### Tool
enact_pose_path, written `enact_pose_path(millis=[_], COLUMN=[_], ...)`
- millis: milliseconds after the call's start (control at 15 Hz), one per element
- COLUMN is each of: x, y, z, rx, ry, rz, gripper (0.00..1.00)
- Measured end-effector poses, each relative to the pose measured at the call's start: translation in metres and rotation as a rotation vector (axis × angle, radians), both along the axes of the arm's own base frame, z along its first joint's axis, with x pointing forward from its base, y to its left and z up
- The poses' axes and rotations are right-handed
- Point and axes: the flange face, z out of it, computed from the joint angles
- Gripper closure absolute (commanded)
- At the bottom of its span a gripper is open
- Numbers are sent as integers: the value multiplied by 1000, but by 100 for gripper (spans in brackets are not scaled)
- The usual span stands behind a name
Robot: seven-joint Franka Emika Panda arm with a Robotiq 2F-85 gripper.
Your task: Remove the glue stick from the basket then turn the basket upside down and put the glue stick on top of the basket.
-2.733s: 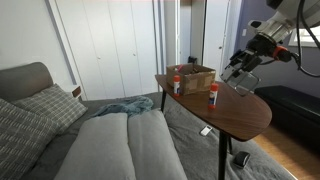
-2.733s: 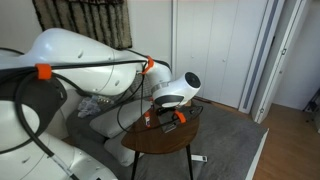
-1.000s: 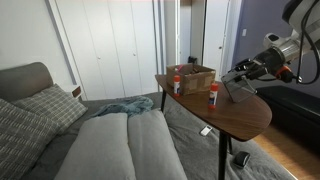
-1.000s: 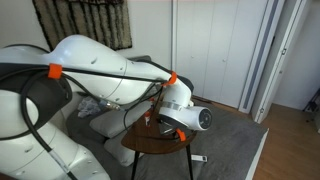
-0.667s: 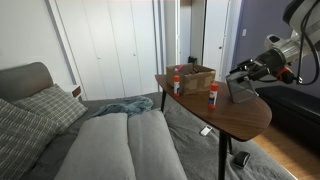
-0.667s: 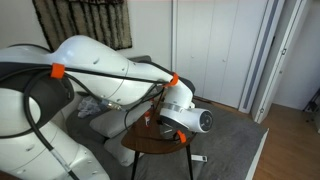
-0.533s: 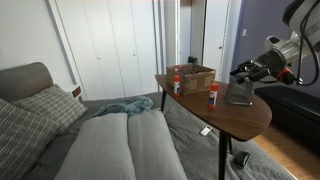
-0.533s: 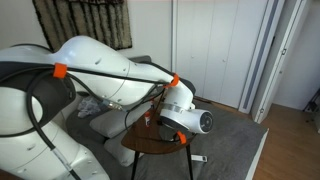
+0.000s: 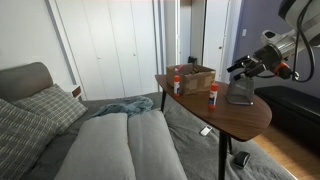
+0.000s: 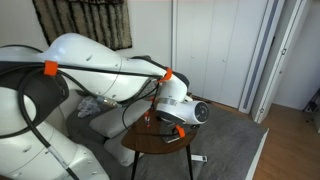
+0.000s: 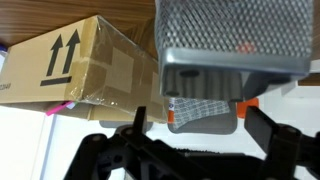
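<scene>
The grey wire-mesh basket (image 9: 240, 95) stands on the round wooden table (image 9: 225, 120), free of my gripper. In the wrist view the basket (image 11: 235, 35) fills the upper right, with a solid band low against the glossy surface. The glue stick (image 9: 213, 95), a white tube with an orange-red cap, stands upright on the table beside the basket, towards the box. My gripper (image 9: 241, 68) hangs just above the basket. In the wrist view the gripper (image 11: 203, 122) is open and empty, its dark fingers (image 11: 268, 128) spread in front of the basket.
A brown cardboard box (image 9: 193, 78) with arrow marks (image 11: 62, 55) stands at the table's back. A small red-and-white item (image 9: 177, 84) stands by it. A grey sofa (image 9: 90, 140) lies beside the table. The arm (image 10: 120, 70) hides part of the table (image 10: 160, 142).
The basket, held tilted in the gripper one second ago, now rests on the table. The gripper has opened, let it go and lifted slightly above it.
</scene>
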Motion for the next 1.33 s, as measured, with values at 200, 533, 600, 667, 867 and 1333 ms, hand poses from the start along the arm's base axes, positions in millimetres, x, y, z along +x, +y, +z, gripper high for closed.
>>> enact_pose_path(millis=[200, 533, 600, 667, 867, 1333], x=[8, 16, 16, 17, 17, 13], y=[25, 86, 100, 112, 139, 159], z=[26, 57, 58, 59, 63, 78], rx=[-84, -299, -340, -381, -479, -519], ry=[6, 113, 151, 192, 301, 440], rz=[-19, -37, -39, -43, -54, -44], gripper=[0, 0, 0, 0, 0, 0])
